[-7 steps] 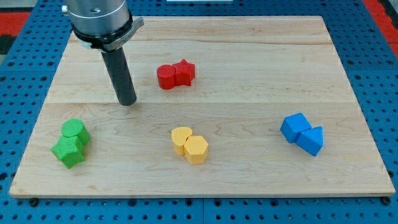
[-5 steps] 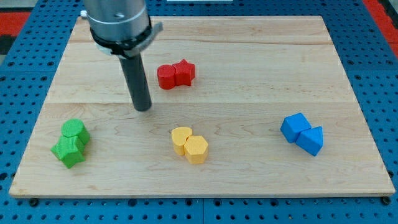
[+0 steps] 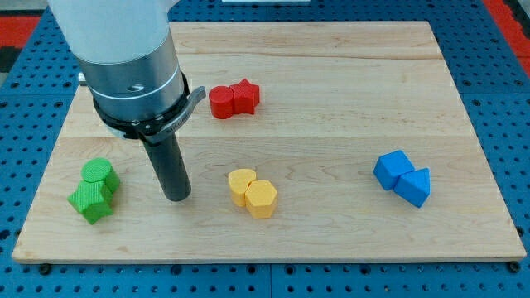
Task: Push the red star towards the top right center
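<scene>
The red star (image 3: 246,94) lies above the board's middle, touching a red round block (image 3: 222,103) on its left. My tip (image 3: 177,196) rests on the board well below and to the left of the red pair. It stands between the green blocks (image 3: 95,189) on its left and the yellow blocks (image 3: 252,192) on its right, touching neither.
Two green blocks sit close together near the view's lower left. A yellow heart-like block (image 3: 242,182) and a yellow hexagon (image 3: 262,199) touch at bottom centre. A blue cube (image 3: 392,169) and a blue wedge-like block (image 3: 413,187) touch at the right. The wooden board (image 3: 331,74) lies on a blue pegboard.
My tip has moved down the view, from left of the red pair to the gap between the green and yellow blocks. No block has moved.
</scene>
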